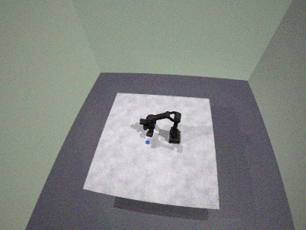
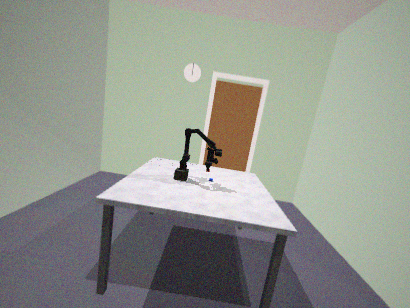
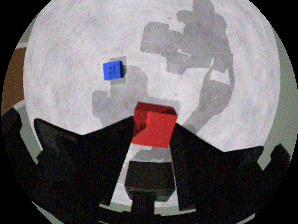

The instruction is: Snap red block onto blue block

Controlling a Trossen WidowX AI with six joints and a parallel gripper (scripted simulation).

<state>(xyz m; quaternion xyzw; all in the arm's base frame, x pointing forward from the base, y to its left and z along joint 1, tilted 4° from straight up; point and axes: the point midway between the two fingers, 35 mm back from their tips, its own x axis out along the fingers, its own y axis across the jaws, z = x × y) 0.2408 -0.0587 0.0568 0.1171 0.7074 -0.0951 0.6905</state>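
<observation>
In the top view, the black arm (image 1: 162, 116) (image 2: 187, 145) reaches out from its base (image 1: 175, 140) (image 2: 181, 174) over the pale bench (image 1: 149, 172) (image 2: 195, 197). The end effector (image 1: 149, 134) (image 2: 208, 169) (image 3: 152, 123) points down near the blue block (image 1: 147, 142) (image 2: 211, 180) (image 3: 113, 70), which lies on the bench surface. The red block cannot be made out from this angle. Shadows of the arm spread across the bench around it.

In the exterior view, the arm rises from its base, bends at the top and comes down toward the blue block. A small spot of red, the red block (image 2: 208, 171) (image 3: 155, 125), shows at the lower tip of the end effector, raised above the bench. The blue block rests on the bench, apart from the red one. Behind stand a brown door (image 2: 234, 125) in a white frame and a round white clock (image 2: 192, 72) on the green wall.

In the wrist view, the end effector is closed on the red block, gripping it between its two dark fingers. The blue block lies beyond it, up and to the left in the picture, its studded face visible. The two blocks are apart, with bare bench showing between them.
</observation>
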